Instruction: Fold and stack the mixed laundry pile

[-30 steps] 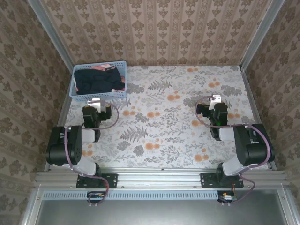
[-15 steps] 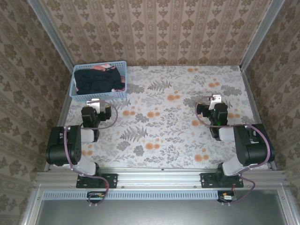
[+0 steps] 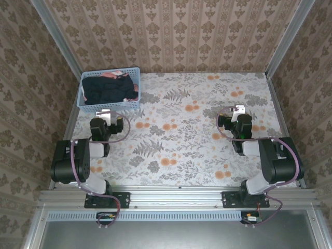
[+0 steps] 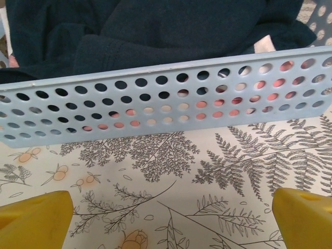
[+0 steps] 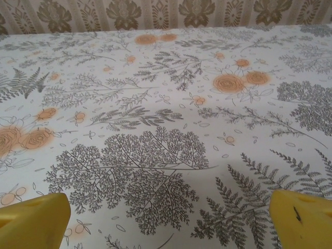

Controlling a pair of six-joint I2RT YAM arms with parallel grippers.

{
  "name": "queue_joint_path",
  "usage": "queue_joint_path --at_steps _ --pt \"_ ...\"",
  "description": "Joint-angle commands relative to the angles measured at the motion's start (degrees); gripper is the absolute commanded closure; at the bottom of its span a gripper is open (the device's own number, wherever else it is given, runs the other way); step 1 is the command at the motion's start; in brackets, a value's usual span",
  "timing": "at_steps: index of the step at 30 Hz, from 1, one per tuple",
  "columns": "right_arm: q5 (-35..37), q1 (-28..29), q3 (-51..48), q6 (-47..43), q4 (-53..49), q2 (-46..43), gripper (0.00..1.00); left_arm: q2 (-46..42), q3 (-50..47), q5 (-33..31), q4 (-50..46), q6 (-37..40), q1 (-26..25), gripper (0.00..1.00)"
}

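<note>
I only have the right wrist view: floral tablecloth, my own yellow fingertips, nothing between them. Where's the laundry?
Observer: In the basket at the far left corner of the table.
Operator: What's on top in there?
Observer: The navy garment covers most of it; the pink one peeks out at the edges.
Operator: Which arm is closer to it?
Observer: The left end effector is open and faces the basket's near wall, just short of it.
</note>
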Motion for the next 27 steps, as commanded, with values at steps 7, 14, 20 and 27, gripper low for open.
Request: queue_joint_path --at_steps 7,14,20,27 --pt "12.7 0.1 9.8 5.5 -23.6 -13.0 0.0 -16.0 4.6 -16.1 -14.8 0.3 -4.3 0.0" --pt "10.1 0.1 23.9 16.3 -48.5 -12.7 0.0 -14.9 28.0 -10.8 -40.8 -3.5 -3.4 0.0" --pt "5.4 -0.1 30.3 21.5 -57.1 -9.7 0.0 3.0 53.8 -10.3 -61.4 -11.6 -1.7 0.0" --pt "4.1 -0.1 32.6 21.3 -61.4 -8.2 0.0 23.0 75.7 -5.9 -77.3 -21.0 2.7 0.04"
